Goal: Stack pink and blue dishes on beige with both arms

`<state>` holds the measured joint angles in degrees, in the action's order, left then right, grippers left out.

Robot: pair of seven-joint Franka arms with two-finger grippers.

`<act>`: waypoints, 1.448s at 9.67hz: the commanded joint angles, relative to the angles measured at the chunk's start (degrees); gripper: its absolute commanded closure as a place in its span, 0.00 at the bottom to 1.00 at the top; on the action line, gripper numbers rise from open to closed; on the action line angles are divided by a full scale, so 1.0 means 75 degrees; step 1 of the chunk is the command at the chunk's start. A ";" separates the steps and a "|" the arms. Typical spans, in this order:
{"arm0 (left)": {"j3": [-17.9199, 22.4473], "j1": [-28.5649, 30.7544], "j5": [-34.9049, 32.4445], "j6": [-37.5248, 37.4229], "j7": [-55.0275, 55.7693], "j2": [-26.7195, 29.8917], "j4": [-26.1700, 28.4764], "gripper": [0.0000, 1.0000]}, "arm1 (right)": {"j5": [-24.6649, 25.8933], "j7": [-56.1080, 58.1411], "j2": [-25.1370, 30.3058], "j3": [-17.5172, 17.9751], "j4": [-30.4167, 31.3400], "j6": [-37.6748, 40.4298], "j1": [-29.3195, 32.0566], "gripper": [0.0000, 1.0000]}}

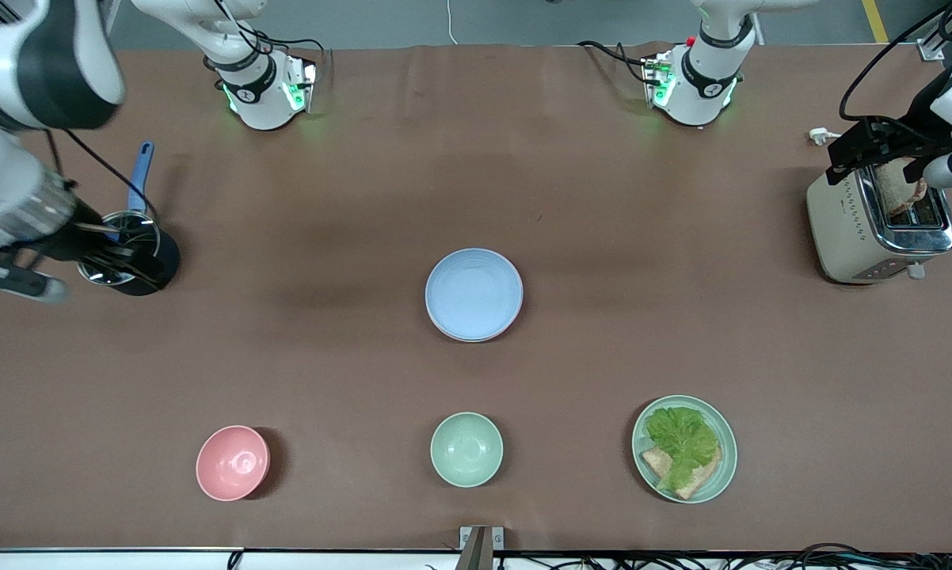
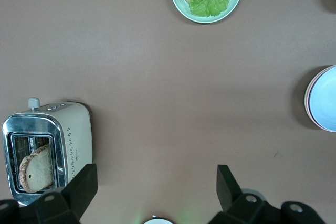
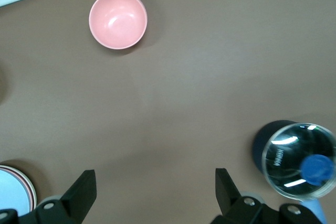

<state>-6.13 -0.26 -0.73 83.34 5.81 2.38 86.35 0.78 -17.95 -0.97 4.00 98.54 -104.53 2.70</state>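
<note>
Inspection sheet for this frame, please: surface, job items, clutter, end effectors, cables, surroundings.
Surface: brown table cover, flat; no spills seen.
Job's things: blue plate mid-table, on top of a pink plate of which only the rim shows; beige plate not made out.
Clutter: pink bowl, mint-green bowl, mint-green plate with lettuce and bread, toaster holding bread, dark pot.
End effectors: left end effector open over the toaster; right end effector open over the dark pot.
Cables: black cables along the table edge nearest the front camera.
Surroundings: grey floor with a yellow line.
</note>
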 commanded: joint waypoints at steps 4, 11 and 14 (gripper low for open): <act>0.0021 -0.0012 0.0003 -0.0073 -0.0119 -0.0059 0.0124 0.00 | 0.0014 0.1209 0.0117 -0.0744 -0.1854 0.2675 0.0004 0.00; -0.0002 -0.0036 -0.0020 -0.0073 -0.0084 -0.0212 -0.0029 0.00 | 0.0025 0.1584 0.0117 -0.0756 -0.1819 0.2453 0.0003 0.00; 0.0009 -0.0013 -0.0020 -0.0073 -0.0084 -0.0188 -0.0040 0.00 | 0.0025 0.1584 0.0117 -0.0756 -0.1819 0.2453 0.0004 0.00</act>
